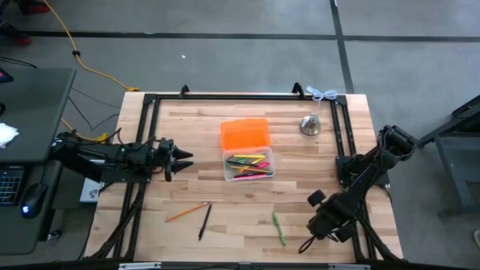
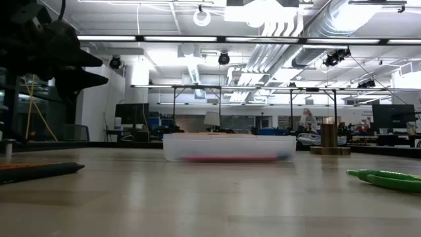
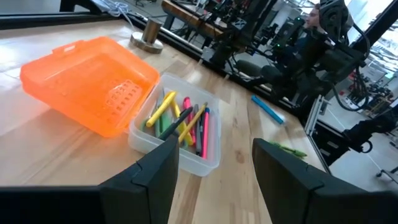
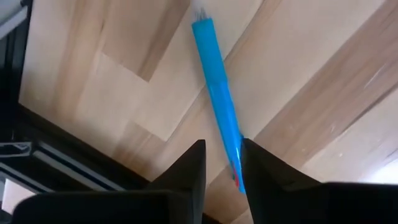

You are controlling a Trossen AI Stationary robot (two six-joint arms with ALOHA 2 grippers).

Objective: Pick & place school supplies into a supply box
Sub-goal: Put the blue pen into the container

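Right wrist view: right gripper (image 4: 222, 163) lower centre, fingers narrowly parted astride blue pen (image 4: 215, 87), lined up for pickup. Left gripper (image 1: 180, 157), fingers spread empty, waits left of clear plastic box with orange lid (image 1: 249, 166).

The supply box (image 1: 249, 165) is clear plastic, its orange lid (image 1: 244, 134) swung open flat behind it, with yellow, pink, green and black pens (image 1: 250, 164) lying inside. Near its front lie a green pen (image 1: 278, 227), a black pen (image 1: 204, 222) and an orange pencil (image 1: 187, 212). A blue marker (image 4: 216, 93) lies to its right.
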